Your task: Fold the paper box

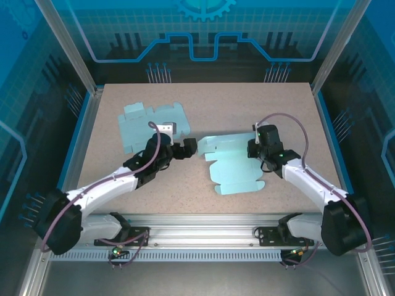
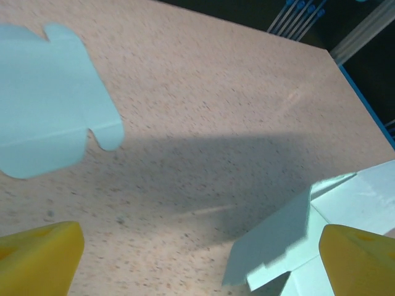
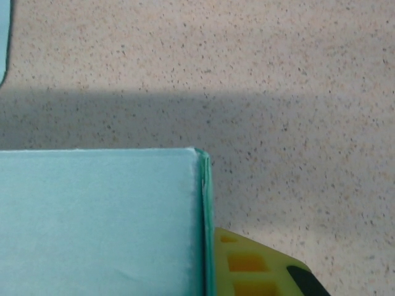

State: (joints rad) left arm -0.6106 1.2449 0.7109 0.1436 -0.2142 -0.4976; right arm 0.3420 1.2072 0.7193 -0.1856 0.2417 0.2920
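Top view: paper box (image 1: 233, 168) half-folded, centre-right on tabletop (image 1: 278, 105); left tool (image 1: 189, 148) just off its left flap, right tool (image 1: 254, 148) at its right edge; spare blank (image 1: 151, 122) beyond. Left wrist: fingers (image 2: 37, 256) wide apart, empty. Right wrist: tool clamped on the paper box's raised wall.

Bright, even light falls from overhead on the worktop (image 1: 203, 102) in the top view, and the translucent enclosure panels (image 1: 203, 31) tint the surroundings blue. Shadows there are short and soft-edged. The frame posts (image 1: 58, 43) lean outward toward the picture's edges. In the left wrist view a broad, diffuse shadow band crosses the worktop, with a faint pale glint inside it. The yellow fingers (image 2: 43, 256) of the left tool (image 2: 200, 246) look soft, close to the lens. In the right wrist view a similar band lies above the paper box (image 3: 92, 222), and the worktop's speckle is crisp.
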